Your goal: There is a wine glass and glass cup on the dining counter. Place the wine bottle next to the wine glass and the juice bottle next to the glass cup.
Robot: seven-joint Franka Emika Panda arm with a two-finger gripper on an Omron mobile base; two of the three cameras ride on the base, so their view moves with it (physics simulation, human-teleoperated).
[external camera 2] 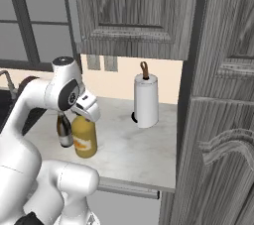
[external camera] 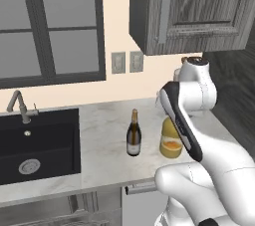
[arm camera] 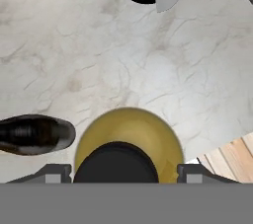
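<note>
Two bottles are shown on the bench beside the sink [external camera: 40, 145], the tool [arm camera: 126, 172] lowered with jaws apart astride the juice bottle [external camera: 171, 143], just right of the wine bottle [external camera: 133, 135], presumably for grasping.

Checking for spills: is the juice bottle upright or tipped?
Upright: the juice bottle stands on its base on the counter, cap facing straight up in the hand view.

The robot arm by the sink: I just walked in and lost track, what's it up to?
The gripper hangs straight over the juice bottle, fingers either side of its dark cap, jaws open, not gripping. The wine bottle stands untouched beside it on the marble counter, near the black sink and paper towel roll.
</note>
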